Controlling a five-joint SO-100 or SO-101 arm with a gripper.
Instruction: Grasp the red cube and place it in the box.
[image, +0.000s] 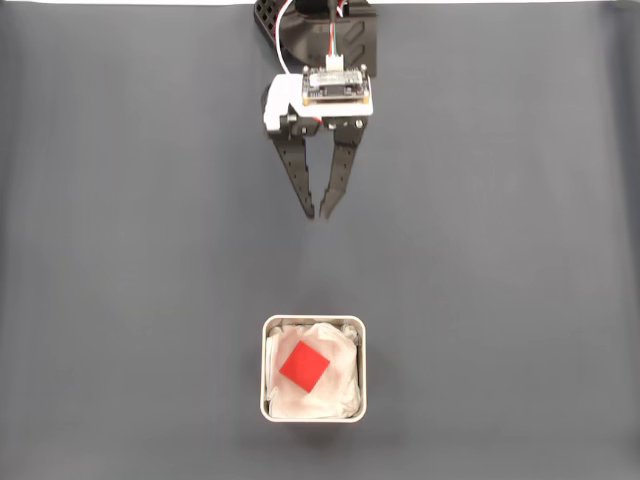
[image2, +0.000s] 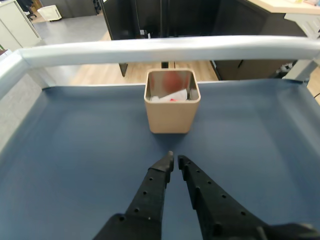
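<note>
- The cube (image: 303, 365) lay inside the box (image: 361, 372), on crumpled white tissue (image: 335, 392), turned diamond-wise in the fixed view.
- The gripper (image: 317, 213) hung well apart from the box over the dark mat (image: 120, 250), its fingers nearly pressed together and holding nothing.
- In the wrist view the fingertips (image2: 169, 159) pointed toward the box (image2: 172, 116).

In the fixed view, the dark mat (image: 120, 260) lay bare on every side of the box (image: 314, 412), so the box was the one thing standing on it. A wide open strip lay between the box and the gripper (image: 317, 213). The red cube (image: 303, 365) and crumpled tissue (image: 335, 390) took up the room inside the box. In the wrist view, a pale rail (image2: 165, 49) ran just beyond the box.
</note>
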